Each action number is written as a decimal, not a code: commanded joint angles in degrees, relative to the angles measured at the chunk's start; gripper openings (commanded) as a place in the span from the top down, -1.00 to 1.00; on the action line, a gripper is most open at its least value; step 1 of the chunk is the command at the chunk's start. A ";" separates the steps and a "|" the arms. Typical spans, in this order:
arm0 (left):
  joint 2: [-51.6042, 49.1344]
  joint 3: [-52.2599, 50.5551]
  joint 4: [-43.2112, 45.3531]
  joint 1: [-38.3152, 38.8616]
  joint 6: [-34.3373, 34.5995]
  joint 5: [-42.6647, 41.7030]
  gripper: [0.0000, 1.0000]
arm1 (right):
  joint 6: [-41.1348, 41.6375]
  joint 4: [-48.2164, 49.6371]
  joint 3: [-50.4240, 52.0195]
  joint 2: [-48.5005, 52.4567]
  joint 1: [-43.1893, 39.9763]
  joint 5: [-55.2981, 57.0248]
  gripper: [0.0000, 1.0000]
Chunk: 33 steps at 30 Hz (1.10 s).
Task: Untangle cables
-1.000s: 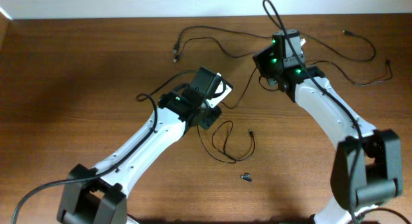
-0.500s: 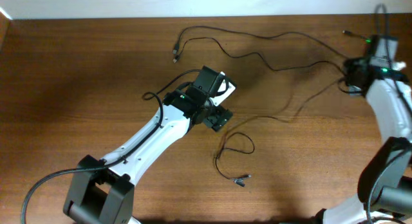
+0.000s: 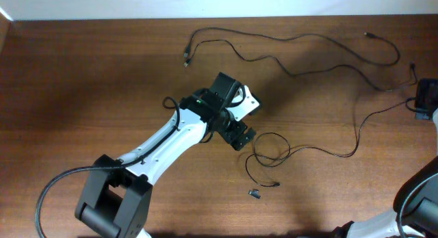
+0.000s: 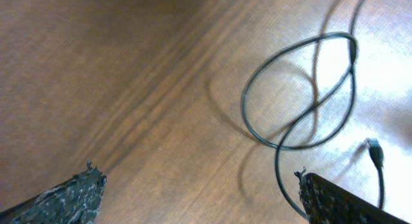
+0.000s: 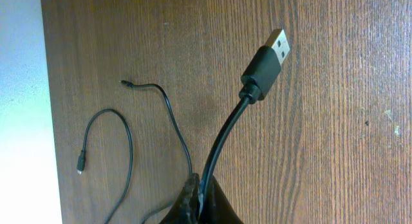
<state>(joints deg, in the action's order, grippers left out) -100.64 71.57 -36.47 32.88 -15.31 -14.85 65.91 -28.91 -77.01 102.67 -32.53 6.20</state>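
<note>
At wrist view only, right pincer (image 5: 201,201) clamps USB-tipped cable (image 5: 222,143).

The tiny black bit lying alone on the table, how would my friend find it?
Start at the left gripper in the middle of the table. Just past it a thin cable curls into a loop, and right below that loop in the overhead view lies the bit. It is short, stubby and joined to no cable.

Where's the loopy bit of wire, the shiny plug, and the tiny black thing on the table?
Wire loop (image 4: 244,105): left wrist view, left curve of the loop.
Shiny plug (image 5: 261,71): right wrist view, its black body below the metal tip.
Tiny black thing (image 3: 254,193): overhead view, its middle.
</note>
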 commanded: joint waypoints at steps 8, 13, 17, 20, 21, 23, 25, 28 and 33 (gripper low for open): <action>-0.68 -0.07 -7.76 0.72 26.71 -11.19 -0.98 | -0.83 -0.13 -0.09 -1.09 0.26 0.96 0.92; -0.68 -0.07 -3.21 4.46 43.71 -10.84 -0.78 | -1.05 -1.25 -0.07 -1.09 0.26 0.98 0.92; -0.72 -0.24 -7.45 8.98 64.67 2.56 -0.33 | -1.46 -1.36 -0.07 -1.09 0.26 0.98 0.92; -1.14 -0.28 -10.78 13.42 78.77 7.23 -0.64 | -1.46 -1.33 -0.07 -1.09 0.26 0.98 0.92; -1.70 -0.28 -10.80 14.69 81.57 7.21 -1.00 | -1.46 -1.36 -0.07 -1.09 0.26 0.98 0.92; -3.63 -0.28 -11.04 16.17 85.18 6.36 -0.98 | -1.70 -1.36 -0.07 -1.09 0.26 0.98 0.92; -6.84 -0.28 -11.23 16.46 88.67 2.01 -0.98 | -2.29 -1.33 -0.07 -1.09 0.26 1.01 0.92; -11.17 -0.28 -11.15 15.91 93.66 -5.57 -0.99 | -2.29 -1.31 -0.07 -1.09 0.26 0.96 0.92; -13.03 -0.26 -10.69 16.09 94.82 -8.13 -0.38 | -3.61 -1.36 -0.07 -1.09 0.26 0.98 0.92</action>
<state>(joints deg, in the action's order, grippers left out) -113.23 71.46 -47.16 49.10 77.73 -20.64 63.83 -30.17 -77.01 102.67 -32.53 6.22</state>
